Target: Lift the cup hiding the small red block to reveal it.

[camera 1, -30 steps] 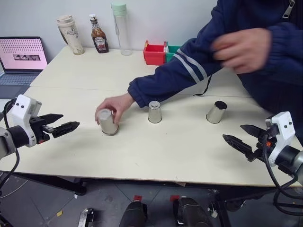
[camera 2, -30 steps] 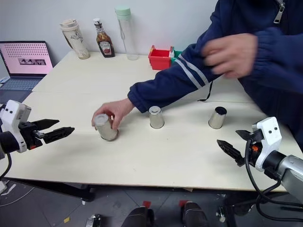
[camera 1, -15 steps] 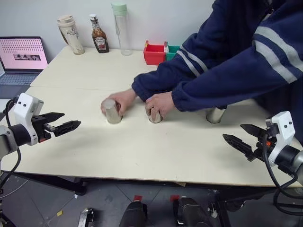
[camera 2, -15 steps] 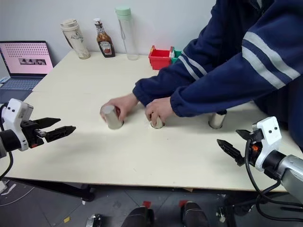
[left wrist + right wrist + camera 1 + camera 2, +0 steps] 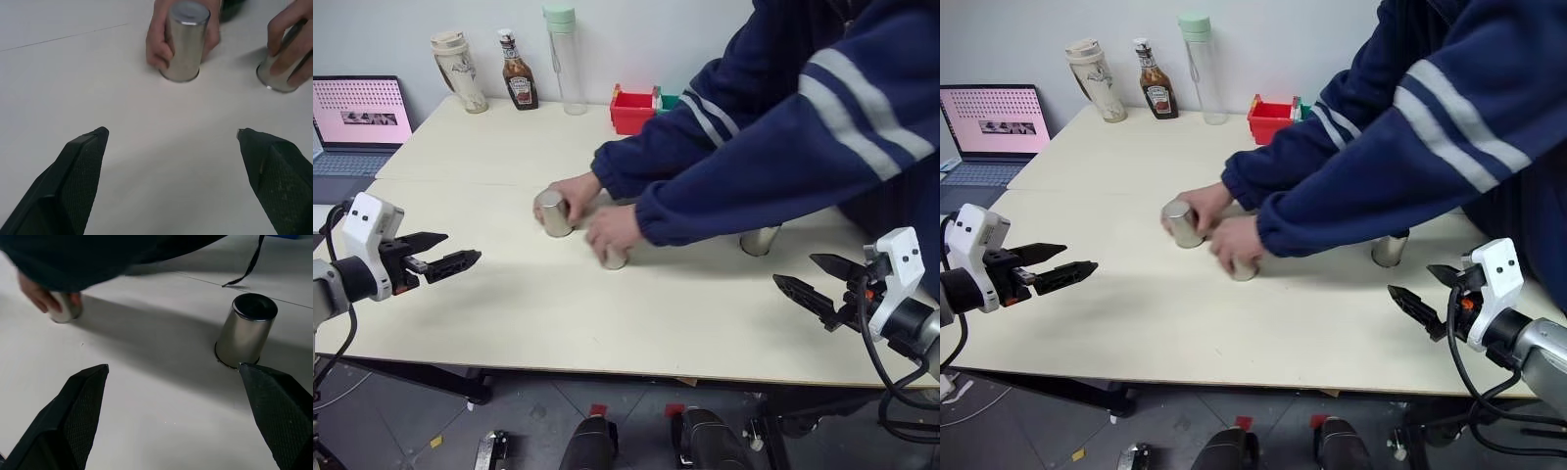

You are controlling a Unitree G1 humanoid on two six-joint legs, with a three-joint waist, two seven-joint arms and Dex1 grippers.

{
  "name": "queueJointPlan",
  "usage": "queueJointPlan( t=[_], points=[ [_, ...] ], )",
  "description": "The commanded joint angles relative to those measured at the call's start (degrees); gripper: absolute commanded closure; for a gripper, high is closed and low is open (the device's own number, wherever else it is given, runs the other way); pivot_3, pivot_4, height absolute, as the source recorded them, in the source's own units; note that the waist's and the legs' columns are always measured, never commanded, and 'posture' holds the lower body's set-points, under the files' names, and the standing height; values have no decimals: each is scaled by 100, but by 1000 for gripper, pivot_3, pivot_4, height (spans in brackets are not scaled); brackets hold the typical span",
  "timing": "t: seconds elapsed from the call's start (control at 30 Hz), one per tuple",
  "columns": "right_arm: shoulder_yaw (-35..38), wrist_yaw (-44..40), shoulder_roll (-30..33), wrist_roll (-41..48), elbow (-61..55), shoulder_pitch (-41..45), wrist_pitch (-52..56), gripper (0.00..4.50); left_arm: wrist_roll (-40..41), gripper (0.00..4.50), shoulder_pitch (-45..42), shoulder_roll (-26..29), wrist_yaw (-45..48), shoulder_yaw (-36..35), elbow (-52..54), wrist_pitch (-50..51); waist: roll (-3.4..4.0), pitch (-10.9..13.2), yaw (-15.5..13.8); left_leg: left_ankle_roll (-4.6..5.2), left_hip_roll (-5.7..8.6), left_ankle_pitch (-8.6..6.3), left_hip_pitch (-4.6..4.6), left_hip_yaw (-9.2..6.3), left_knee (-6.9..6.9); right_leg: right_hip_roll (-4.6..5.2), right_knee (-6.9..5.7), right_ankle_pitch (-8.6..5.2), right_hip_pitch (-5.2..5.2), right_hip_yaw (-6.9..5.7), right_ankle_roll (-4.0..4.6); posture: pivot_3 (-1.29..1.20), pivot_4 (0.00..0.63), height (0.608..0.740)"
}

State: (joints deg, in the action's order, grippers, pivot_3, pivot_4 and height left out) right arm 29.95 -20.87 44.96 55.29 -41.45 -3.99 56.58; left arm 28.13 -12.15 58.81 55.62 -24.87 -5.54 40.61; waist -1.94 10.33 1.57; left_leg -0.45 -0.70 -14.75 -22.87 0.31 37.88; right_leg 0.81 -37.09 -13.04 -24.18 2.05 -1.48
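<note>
From the head views we see three steel cups upside down on the table [image 5: 460, 147]: one cup [image 5: 552, 212] under the person's hand [image 5: 576, 194], a second cup [image 5: 614, 258] under the person's other hand [image 5: 613, 229], and a third cup [image 5: 759, 239] standing alone, part hidden by a blue sleeve [image 5: 773, 166]; our left gripper [image 5: 453, 261] hangs with fingers apart off the table's left edge, holding nothing, and our right gripper [image 5: 813, 284] likewise spread and empty near the right edge; all cups stand upright, long axis vertical; the lone cup lies nearer our right gripper, the two held ones nearer our left. In the left wrist view the two covered cups lie ahead, beyond the parted fingers [image 5: 80, 166], well apart from them. In the right wrist view the lone cup sits ahead, closer to one finger [image 5: 274, 406]. The small red block is hidden; we cannot tell which cup covers it.
</note>
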Motion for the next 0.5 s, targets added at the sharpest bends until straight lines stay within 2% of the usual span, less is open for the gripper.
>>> queueJointPlan(
  t=[0.03, 0.5],
  points=[
    [11, 23, 11, 49, -120, 61, -148, 0, -22, 31, -154, 117, 10, -30, 20, -124, 0, 0, 0, 0, 0, 0, 0, 0, 0, 0, 0, 0, 0, 0, 0, 0, 150, 740],
    [-30, 61, 2, 31, -109, 85, -164, 0, -103, 31, -327, 193, 80, 93, -91, -140, 0, 0, 0, 0, 0, 0, 0, 1, 1, 0, -1, 9, 0, 0, -15, 0, 150, 740]
  ],
)
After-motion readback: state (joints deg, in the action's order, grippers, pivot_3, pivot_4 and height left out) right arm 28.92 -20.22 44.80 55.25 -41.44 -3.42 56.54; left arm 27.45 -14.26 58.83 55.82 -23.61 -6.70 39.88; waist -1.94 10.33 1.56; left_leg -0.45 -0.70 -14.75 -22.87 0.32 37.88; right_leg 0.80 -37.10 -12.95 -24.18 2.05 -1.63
